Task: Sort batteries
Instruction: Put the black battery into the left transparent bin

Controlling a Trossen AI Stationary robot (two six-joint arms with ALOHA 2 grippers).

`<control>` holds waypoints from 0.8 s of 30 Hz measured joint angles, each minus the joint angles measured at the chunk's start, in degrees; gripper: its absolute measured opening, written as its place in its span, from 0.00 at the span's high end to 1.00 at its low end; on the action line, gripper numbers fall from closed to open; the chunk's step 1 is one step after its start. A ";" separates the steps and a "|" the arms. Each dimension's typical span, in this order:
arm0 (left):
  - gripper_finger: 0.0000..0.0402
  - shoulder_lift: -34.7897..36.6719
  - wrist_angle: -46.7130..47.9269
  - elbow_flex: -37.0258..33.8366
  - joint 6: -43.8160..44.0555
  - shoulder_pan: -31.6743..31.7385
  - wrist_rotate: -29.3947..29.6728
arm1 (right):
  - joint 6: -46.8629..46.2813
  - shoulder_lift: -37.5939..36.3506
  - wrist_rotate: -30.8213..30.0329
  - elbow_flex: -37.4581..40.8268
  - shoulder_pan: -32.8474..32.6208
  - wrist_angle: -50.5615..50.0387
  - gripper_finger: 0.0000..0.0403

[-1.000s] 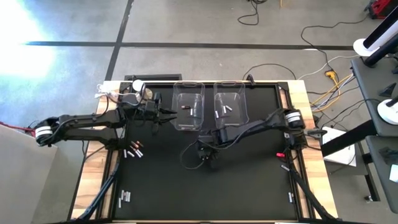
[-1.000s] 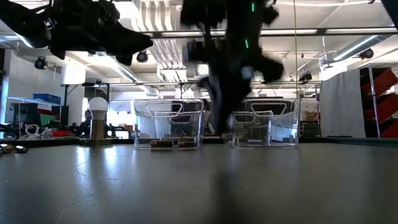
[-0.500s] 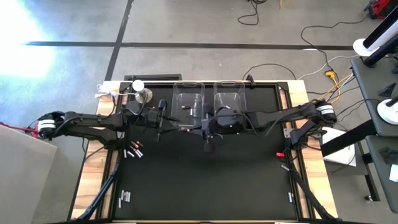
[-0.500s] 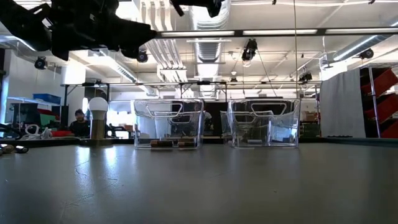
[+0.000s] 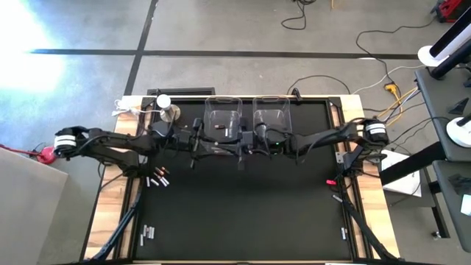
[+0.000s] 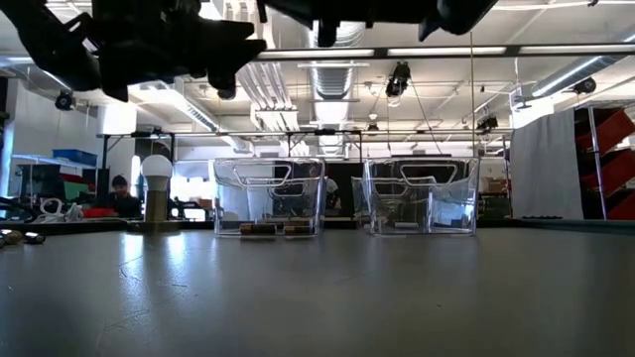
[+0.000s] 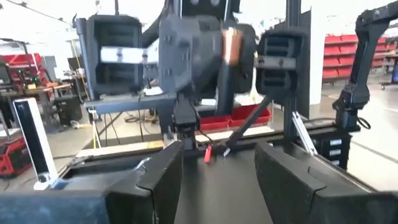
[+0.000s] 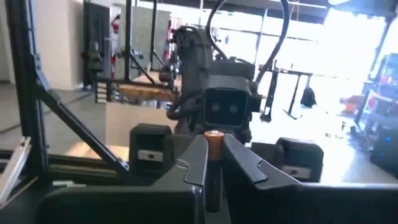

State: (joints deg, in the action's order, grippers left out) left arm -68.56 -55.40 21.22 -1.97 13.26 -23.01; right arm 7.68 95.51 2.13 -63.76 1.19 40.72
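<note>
Right hand (image 5: 241,151) and left hand (image 5: 197,147) meet in the air, a battery (image 8: 214,138) between the right hand's fingers.

High view: both arms stretch level toward mid-worktop (image 5: 243,213), hands facing each other just in front of the left bin (image 5: 223,125) and right bin (image 5: 271,121). Loose batteries (image 5: 157,179) lie near the left edge, more at the front left.
Low view: both hands hang high above the worktop; dark cells (image 6: 265,229) rest in the left bin.
Left wrist view: its fingers (image 7: 163,177) stand wide apart with nothing between them, the right hand opposite carrying the copper-ended cell.
Right wrist view: fingers closed on the cell, copper tip standing out.
Risk, as a judgement: a misaligned handover or early release could drop the cell outside the bins. The cell's body is hidden by the fingers, and the right bin's contents are hard to make out.
</note>
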 joint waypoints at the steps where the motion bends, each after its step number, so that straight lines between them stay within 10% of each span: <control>1: 0.56 -0.70 -0.50 0.20 0.04 -0.15 0.00 | -0.11 0.58 0.04 -0.11 0.30 -0.28 0.94; 24: 0.72 -0.64 0.90 2.55 -0.92 0.00 2.46 | -1.66 3.60 -0.60 -1.63 2.23 1.61 0.94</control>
State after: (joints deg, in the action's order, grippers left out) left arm -69.20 -54.50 23.77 -2.89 13.26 -20.55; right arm 6.02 99.11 1.53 -65.39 3.42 42.33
